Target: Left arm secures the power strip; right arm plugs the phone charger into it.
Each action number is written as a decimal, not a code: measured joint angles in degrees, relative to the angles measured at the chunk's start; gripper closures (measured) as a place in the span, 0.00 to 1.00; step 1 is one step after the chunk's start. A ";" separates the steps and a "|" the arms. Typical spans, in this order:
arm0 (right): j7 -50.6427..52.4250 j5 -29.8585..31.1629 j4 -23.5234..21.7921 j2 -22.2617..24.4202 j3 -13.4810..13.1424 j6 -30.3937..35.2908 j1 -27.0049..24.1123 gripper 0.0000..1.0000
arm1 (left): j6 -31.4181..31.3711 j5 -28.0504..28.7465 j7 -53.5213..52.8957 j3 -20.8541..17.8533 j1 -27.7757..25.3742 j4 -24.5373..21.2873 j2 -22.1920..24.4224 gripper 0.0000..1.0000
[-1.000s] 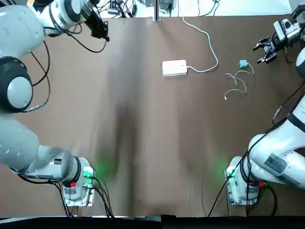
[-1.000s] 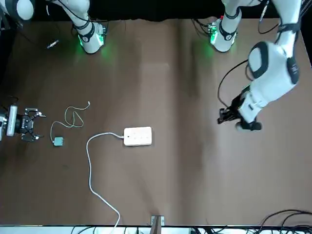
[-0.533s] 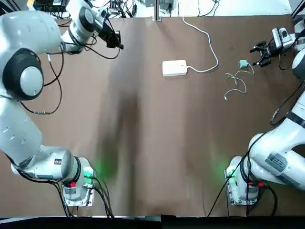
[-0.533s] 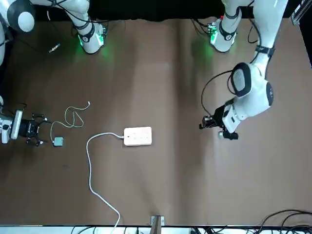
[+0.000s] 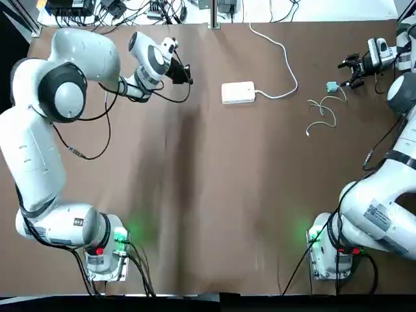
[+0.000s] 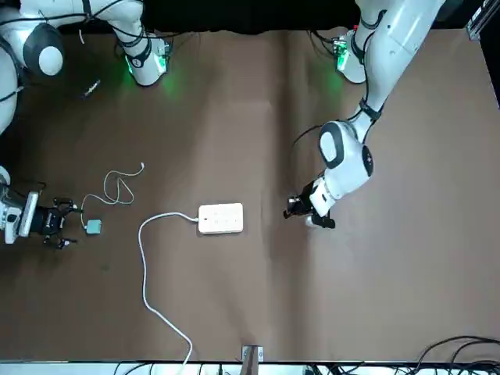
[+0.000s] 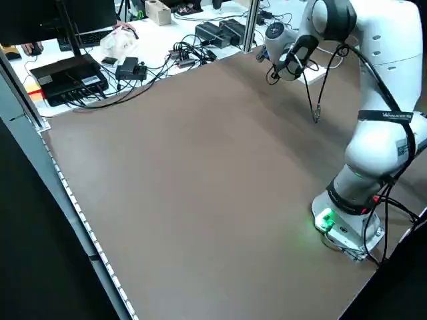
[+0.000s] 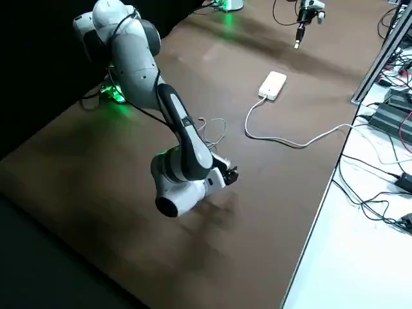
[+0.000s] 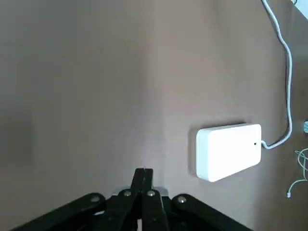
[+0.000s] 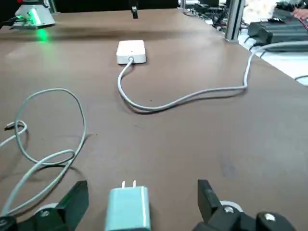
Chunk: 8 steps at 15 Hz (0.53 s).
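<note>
The white power strip (image 5: 238, 92) lies flat near the table's far middle, its thick white cord (image 5: 286, 60) running to the far edge. My left gripper (image 5: 187, 73) is shut with nothing in it, a short way to the strip's left; the strip (image 9: 229, 151) shows ahead of its closed fingertips (image 9: 143, 176). The teal phone charger (image 5: 332, 86) rests at the far right with its thin curly cable (image 5: 322, 110). My right gripper (image 10: 140, 187) is open and low, with the charger (image 10: 128, 209) lying prongs forward in the gap between its fingers.
A metal post (image 5: 213, 14) and a tangle of cables and electronics (image 5: 156, 9) line the far table edge. Both arm bases (image 5: 107, 250) (image 5: 330, 252) glow green at the near edge. Bare brown tabletop (image 5: 214, 195) spans the middle.
My left arm has swung right across the far side, close to the power strip. My right gripper has moved in on the charger and now straddles it.
</note>
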State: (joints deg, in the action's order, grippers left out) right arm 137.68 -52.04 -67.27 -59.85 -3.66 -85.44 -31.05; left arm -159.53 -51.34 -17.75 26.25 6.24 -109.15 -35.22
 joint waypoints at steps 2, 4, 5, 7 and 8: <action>0.53 0.00 2.37 -1.76 0.65 1.40 0.01 0.00 | 0.00 -0.31 0.06 1.64 -0.11 2.12 -2.16 0.99; 1.72 0.00 3.56 -3.08 0.76 2.52 0.00 0.00 | 0.01 -0.99 0.06 2.85 -0.05 3.92 -3.97 0.99; 2.30 0.00 3.87 -3.60 0.75 3.06 -0.05 0.00 | 0.02 -0.99 -0.08 3.40 -0.04 4.87 -4.93 0.99; 2.82 0.05 4.00 -4.38 0.69 3.48 -0.22 0.00 | 0.14 -0.85 -1.10 4.12 0.18 7.06 -6.65 0.99; 2.88 0.07 4.01 -4.78 0.68 3.56 -0.39 0.00 | 0.20 -0.83 -1.75 4.27 0.63 8.10 -7.37 0.99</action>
State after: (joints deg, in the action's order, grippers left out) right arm 140.57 -51.97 -63.26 -64.63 -2.99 -81.88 -31.43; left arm -159.33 -52.17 -19.50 30.52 6.86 -101.04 -42.59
